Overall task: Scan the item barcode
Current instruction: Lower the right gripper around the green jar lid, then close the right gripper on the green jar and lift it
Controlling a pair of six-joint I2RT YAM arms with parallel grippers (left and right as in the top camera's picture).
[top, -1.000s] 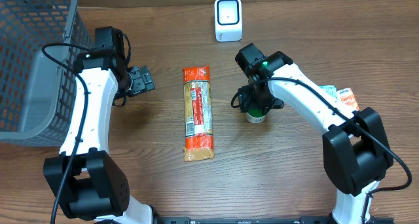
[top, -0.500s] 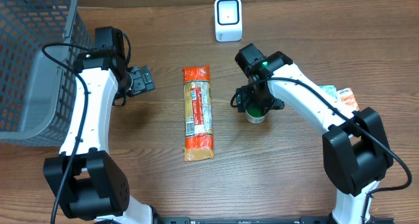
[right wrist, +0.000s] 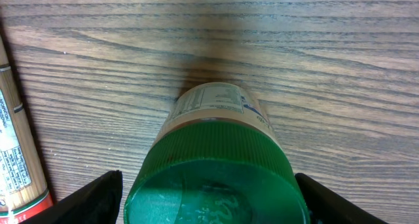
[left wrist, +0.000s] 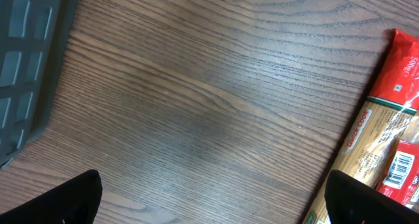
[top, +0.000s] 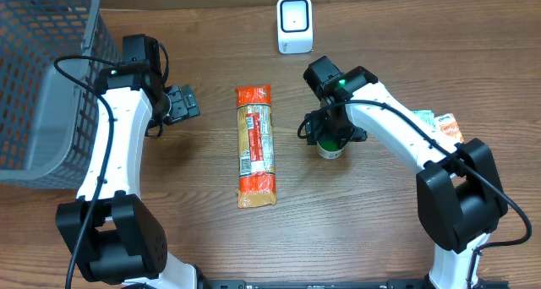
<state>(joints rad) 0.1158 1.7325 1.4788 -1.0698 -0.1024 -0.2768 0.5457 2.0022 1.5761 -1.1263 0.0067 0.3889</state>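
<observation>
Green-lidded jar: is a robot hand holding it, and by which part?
Cannot be told. The right hand straddles the green lid of the jar, contact unclear; the left hand holds nothing.

The long red-and-clear plastic pasta packet [left wrist: 378,137] carries "QUICK COOK" in pale letters on an orange strip — plus a barcode sticker whose digits are too small to read. The green-lidded round jar [right wrist: 216,165] has a printed panel — illegible.

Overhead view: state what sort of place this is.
Probably a mock shop checkout: a small white box-shaped scanner, a grey plastic mesh basket and a long red-ended pasta packet on a brown wooden table.
</observation>
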